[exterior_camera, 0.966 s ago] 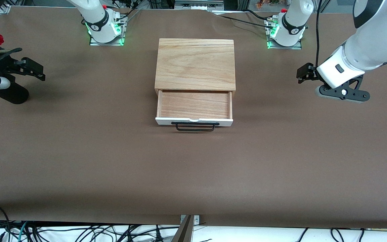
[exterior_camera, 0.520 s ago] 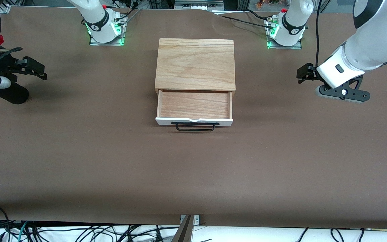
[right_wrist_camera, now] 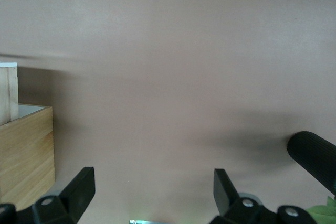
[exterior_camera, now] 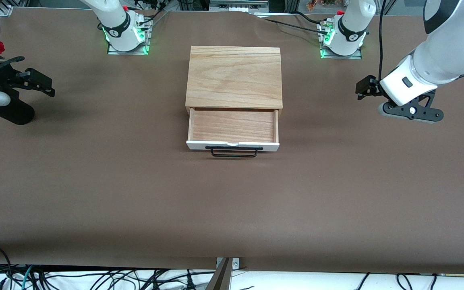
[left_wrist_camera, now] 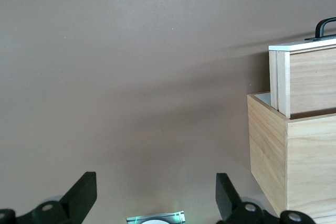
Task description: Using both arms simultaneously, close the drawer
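Approach step, by my read: the shallow light-wood drawer w/ white front & thin black wire handle (exterior_camera: 233,133) stood pulled out of the plain wooden box casing (exterior_camera: 234,77), nothing touching it. Left gripper (exterior_camera: 364,89) & right gripper (exterior_camera: 38,83), jaws spread, hung well apart from the casing, one toward each table end. Next: both need to come in front of the white panel, then push evenly.

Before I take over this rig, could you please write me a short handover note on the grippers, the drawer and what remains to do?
Left gripper: open, empty, over bare table toward the left arm's end.
Right gripper: open, empty, over bare table toward the right arm's end.
Shallow light-wood drawer with white front panel and thin black wire handle: pulled well out of the plain wooden box casing at mid-table, its handle facing the front camera.
Done: nothing yet; neither gripper touches the drawer.
Left: bring both grippers to the white front panel and push it in together.
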Controlling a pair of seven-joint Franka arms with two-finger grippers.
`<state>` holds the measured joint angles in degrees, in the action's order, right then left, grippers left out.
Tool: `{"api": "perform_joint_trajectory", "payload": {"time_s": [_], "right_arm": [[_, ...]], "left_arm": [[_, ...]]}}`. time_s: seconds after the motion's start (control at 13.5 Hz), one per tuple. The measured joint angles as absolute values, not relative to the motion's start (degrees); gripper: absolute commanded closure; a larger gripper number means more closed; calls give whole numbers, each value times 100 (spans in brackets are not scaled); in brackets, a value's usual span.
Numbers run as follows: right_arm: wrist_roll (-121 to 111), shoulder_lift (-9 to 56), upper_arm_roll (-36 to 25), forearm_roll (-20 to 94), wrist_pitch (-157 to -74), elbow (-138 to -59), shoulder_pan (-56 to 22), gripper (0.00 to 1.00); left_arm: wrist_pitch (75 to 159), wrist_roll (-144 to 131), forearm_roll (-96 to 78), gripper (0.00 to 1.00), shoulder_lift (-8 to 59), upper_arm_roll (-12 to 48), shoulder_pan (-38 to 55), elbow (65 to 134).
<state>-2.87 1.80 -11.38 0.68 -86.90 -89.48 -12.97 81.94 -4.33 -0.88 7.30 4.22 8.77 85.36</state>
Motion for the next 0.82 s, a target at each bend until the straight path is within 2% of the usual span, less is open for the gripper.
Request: {"api": "perform_joint_trajectory", "payload": {"time_s": [0.82], "right_arm": [[-310, 270, -1134, 68, -8689, -8824, -1307, 0]], "left_arm": [[8166, -433, -88, 0, 731, 415, 876, 8536]]}}
